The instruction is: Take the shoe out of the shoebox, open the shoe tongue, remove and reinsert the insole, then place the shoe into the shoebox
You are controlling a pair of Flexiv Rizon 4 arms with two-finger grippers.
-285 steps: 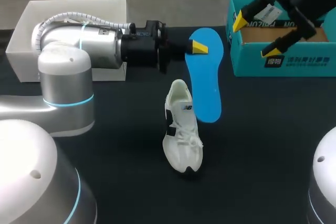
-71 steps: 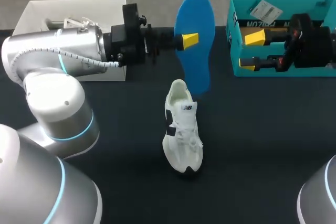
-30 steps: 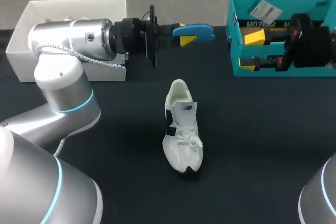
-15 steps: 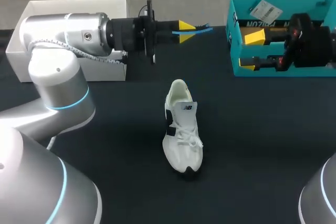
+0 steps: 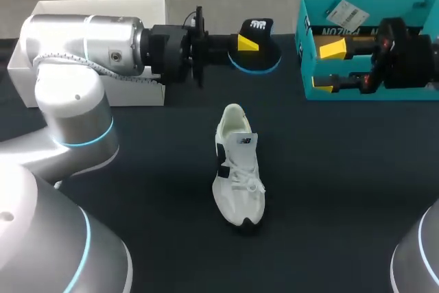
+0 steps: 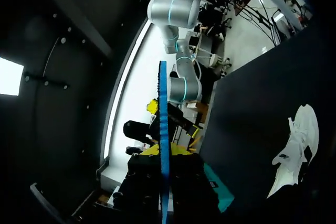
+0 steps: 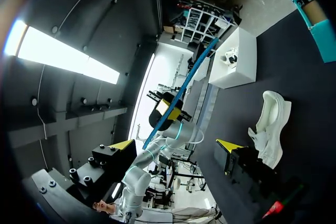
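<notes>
Left jaws are clamped on the insole [image 5: 266, 49], gripping it from both faces and holding it clear of the table [image 5: 343, 190]. In the left wrist view the insole shows edge-on, a thin blue foam strip running out from between the jaws. In the head view it is foreshortened, with a dark face carrying a white printed mark uppermost and a blue rim beneath.

Right jaws stand apart and empty at the near wall of the shoebox [image 5: 302, 39], facing the left jaws and well apart from them. The shoebox is teal card, open-topped, with lettering on its wall and a white tag [image 5: 346, 13] inside.

The shoe [image 5: 238, 169] stands on its sole on the black table, nearer the robot than both jaws. Its heel is toward the left jaws and its toe away. The upper is white and laced, with a black side panel.
</notes>
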